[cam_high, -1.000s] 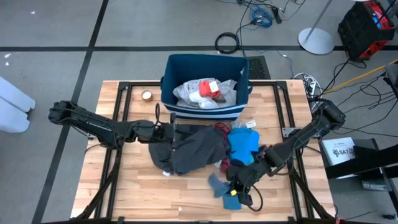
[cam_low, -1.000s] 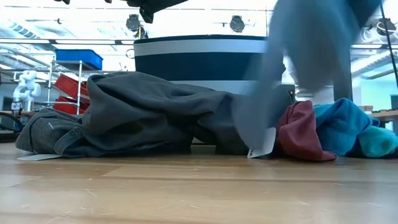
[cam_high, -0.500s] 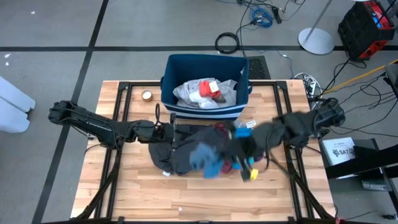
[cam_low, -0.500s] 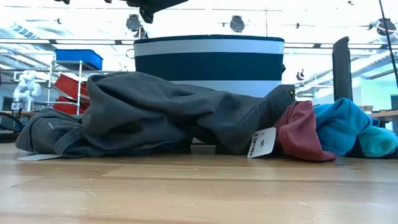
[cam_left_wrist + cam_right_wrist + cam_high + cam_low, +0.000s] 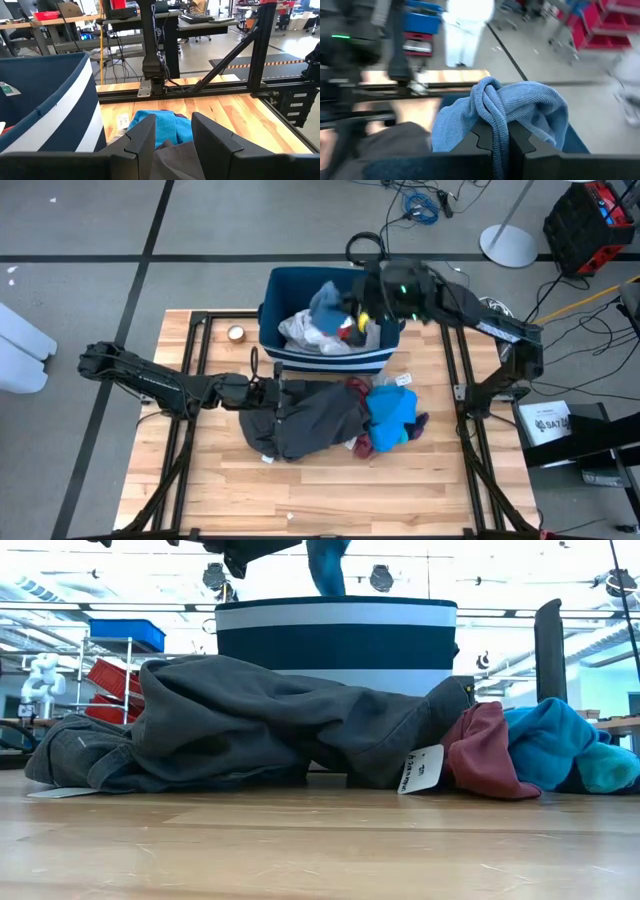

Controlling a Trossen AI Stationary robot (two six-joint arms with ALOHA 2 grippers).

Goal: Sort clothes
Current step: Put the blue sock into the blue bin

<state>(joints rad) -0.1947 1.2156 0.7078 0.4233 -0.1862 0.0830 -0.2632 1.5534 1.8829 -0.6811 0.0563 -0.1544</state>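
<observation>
The tabletop (image 5: 220, 500) is filling the centre of the high view, and the dark blue bin (image 5: 330, 355) with white stripes is standing at its upper middle, already holding a white garment (image 5: 305, 330). Below the bin, the large dark grey garment (image 5: 310, 425) is lying in a heap, touching the bright blue garment (image 5: 392, 413) and the maroon piece (image 5: 365, 443) at its right. The right pincer (image 5: 362, 308) is hovering over the bin, clamping the small blue-grey piece (image 5: 505, 117) between closed fingers (image 5: 482, 137). The left pincer (image 5: 278, 394) is hovering well above the grey heap, fingers (image 5: 142, 142) parted, gripping nothing. Risk: the dangling cloth could snag on the bin rim or cling to the fingers on release, dropping outside the bin.
</observation>
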